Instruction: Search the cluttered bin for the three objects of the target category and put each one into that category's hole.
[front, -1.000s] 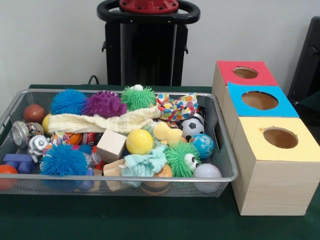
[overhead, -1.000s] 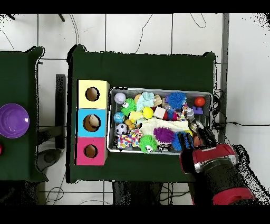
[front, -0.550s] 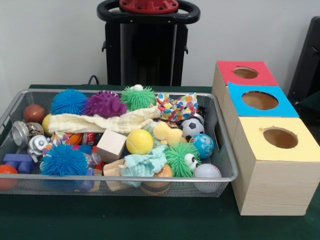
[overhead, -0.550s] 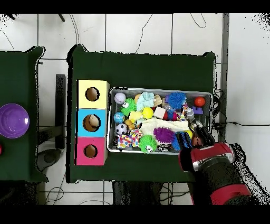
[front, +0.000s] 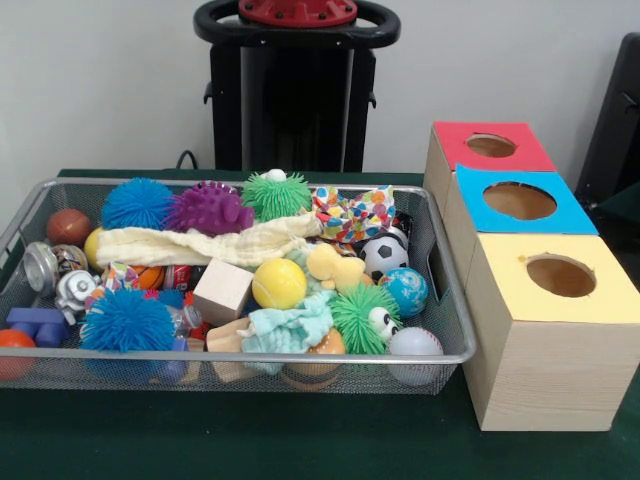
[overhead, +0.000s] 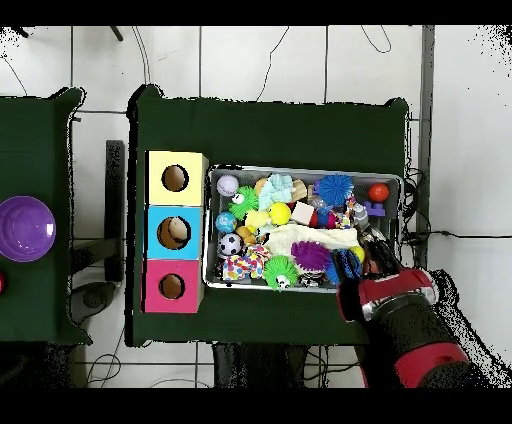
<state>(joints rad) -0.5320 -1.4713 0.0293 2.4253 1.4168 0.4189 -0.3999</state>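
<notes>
Wire-mesh bin on the green table remains crammed with spiky pom balls, sports balls, cloths and blocks, nothing visibly sorted into the red, blue and yellow-topped wooden boxes beside it, while the red arm's gripper, grip unreadable, hovers over the bin's corner.
</notes>
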